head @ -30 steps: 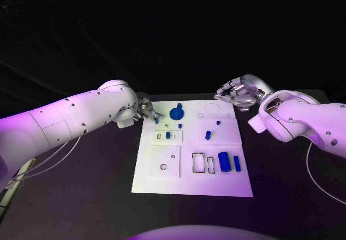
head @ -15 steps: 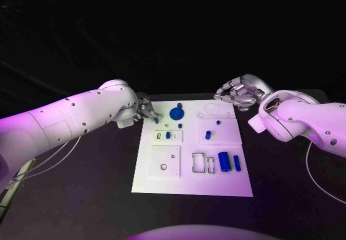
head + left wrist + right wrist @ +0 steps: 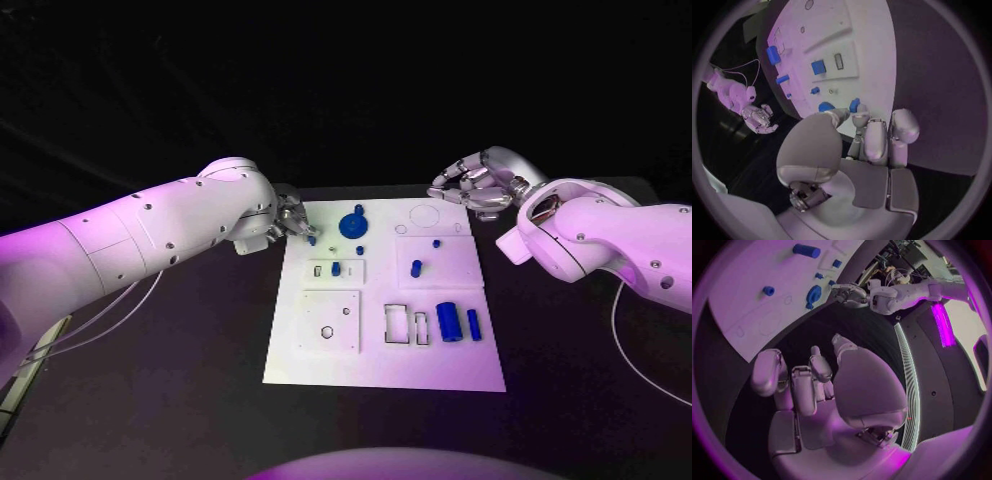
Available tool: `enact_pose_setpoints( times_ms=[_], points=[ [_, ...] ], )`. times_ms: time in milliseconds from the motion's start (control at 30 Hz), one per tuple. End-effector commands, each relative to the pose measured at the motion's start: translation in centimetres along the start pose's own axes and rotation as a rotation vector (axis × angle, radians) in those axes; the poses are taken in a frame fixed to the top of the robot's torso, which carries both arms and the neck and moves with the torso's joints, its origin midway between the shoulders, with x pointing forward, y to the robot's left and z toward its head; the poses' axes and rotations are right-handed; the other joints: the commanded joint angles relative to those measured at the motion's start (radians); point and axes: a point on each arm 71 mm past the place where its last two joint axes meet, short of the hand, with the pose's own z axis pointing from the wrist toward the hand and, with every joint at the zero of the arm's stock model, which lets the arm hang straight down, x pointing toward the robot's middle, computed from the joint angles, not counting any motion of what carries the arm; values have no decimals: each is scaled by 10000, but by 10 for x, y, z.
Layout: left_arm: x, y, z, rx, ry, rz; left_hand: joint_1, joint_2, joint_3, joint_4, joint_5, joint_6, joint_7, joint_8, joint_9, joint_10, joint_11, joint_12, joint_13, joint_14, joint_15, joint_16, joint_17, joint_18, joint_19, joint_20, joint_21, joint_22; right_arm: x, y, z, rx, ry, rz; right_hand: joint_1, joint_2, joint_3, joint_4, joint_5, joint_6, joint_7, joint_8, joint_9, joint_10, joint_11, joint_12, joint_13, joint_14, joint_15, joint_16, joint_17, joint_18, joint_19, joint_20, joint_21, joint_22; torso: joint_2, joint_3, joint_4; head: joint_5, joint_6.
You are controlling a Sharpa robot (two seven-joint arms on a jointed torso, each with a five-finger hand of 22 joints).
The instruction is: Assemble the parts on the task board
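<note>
A small blue part (image 3: 312, 241) stands at the left hand's fingertips, not yet pinched, at the board's (image 3: 384, 372) far left corner; the right hand (image 3: 476, 187) is held beyond the far right corner, fingers curled on nothing.

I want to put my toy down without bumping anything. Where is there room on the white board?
The near strip of the task board, below the square plate and the two blue cylinders, is bare. The far end is crowded: the left robot hand is reaching for a small blue part beside the blue round part.
</note>
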Motion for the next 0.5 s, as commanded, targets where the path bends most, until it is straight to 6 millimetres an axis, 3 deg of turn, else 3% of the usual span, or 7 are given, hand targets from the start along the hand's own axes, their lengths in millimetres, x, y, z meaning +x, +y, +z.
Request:
enact_pose_setpoints(
  times_ms=[33,133,200,267,500],
  points=[
    [2,-3,0,181,175,14,464,10,456,-203,42,31,-102,187,53,1,-120,33,-20,53,-69,50,-18,11,59,-31,59,16,0,0,0,-35,20,-78,-114,13,-67,-1,56,-75,29,69,9,-77,-18,-32,-13,575,-67,-43,607,170,-82,-7,-30,-3,3,1,-2,4,-18],
    [3,-4,0,260,252,-103,922,-38,1098,-551,34,10,-178,535,281,44,-189,39,-18,56,-132,49,-21,8,67,-73,75,46,1,0,0,-40,23,-78,-116,23,-69,-5,70,-78,27,79,13,-75,-19,-32,-13,574,-68,-47,602,172,-84,-8,-40,-8,-2,-4,-2,7,-27],
    [4,-4,0,318,360,-263,1314,-188,2010,-1097,-72,-152,-178,976,654,245,-212,197,219,56,-162,44,-32,-23,151,-119,168,203,1,1,0,-60,21,-77,-102,28,-67,-17,92,-83,25,88,17,-86,-21,-43,-26,568,-69,-60,578,179,-101,-9,-76,-32,3,3,-2,30,-31],
    [4,-4,-1,355,451,-439,1135,-353,2570,-1217,-99,-262,-155,1232,887,325,-194,259,272,59,-128,46,-35,-32,184,-114,222,282,1,1,0,-73,22,-75,-89,27,-66,-25,101,-85,24,93,19,-92,-23,-49,-33,564,-70,-69,561,186,-117,-10,-109,-54,7,11,-3,16,-36],
    [5,0,-4,417,616,-979,974,-497,3049,-1422,-74,-301,-169,1423,1060,431,-211,376,405,62,-154,51,-33,-51,235,-115,290,389,1,1,0,-90,7,-77,-80,26,-66,-30,109,-88,24,99,21,-93,-23,-50,-33,560,-71,-76,547,190,-126,-10,-128,-67,-5,-2,3,0,-74]
  ],
)
